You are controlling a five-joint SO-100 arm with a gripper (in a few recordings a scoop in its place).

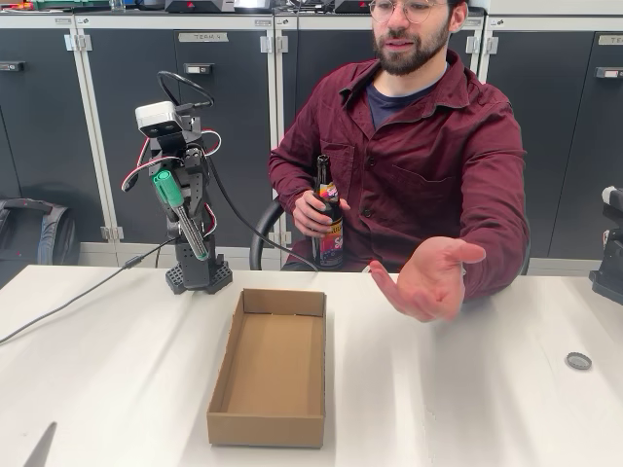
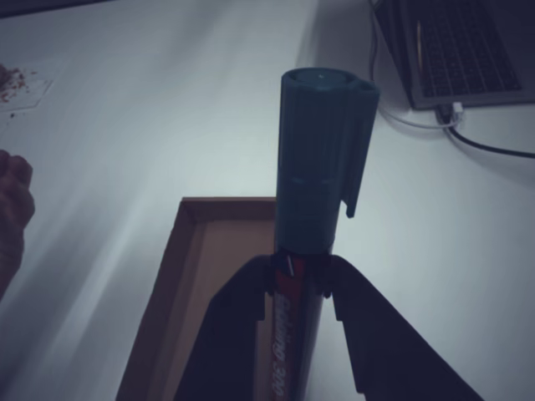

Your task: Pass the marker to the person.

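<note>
The marker (image 1: 180,212) is sitting clamped in the robot's gripper (image 1: 191,232), raised above the white table (image 1: 467,389) at the far left of the fixed view. Its bright green cap (image 1: 166,188) is pointing up and to the left, while the grey barrel is slanting down to the right between the dark fingers. In the wrist view the marker (image 2: 313,192) is rising straight up the middle of the picture, its green cap (image 2: 322,154) standing clear above the gripper (image 2: 299,288), whose two black fingers (image 2: 238,326) are pressing on the barrel from both sides just below the cap; red printing is showing on the barrel between them.

The person (image 1: 409,146) is sitting behind the table in a maroon shirt, holding one open hand (image 1: 428,277) palm up over the table, well apart from the marker. The other hand (image 1: 313,212) is gripping a dark glass bottle (image 1: 327,219) standing upright at the table's far edge.

An open cardboard tray (image 1: 271,370) is lying on the table between the arm and the outstretched hand, nearer the camera. In the wrist view the tray (image 2: 188,276) is lying below the marker, and a laptop (image 2: 464,50) with a cable is resting at the upper right. A small round cap (image 1: 578,361) is lying on the table at the right in the fixed view.
</note>
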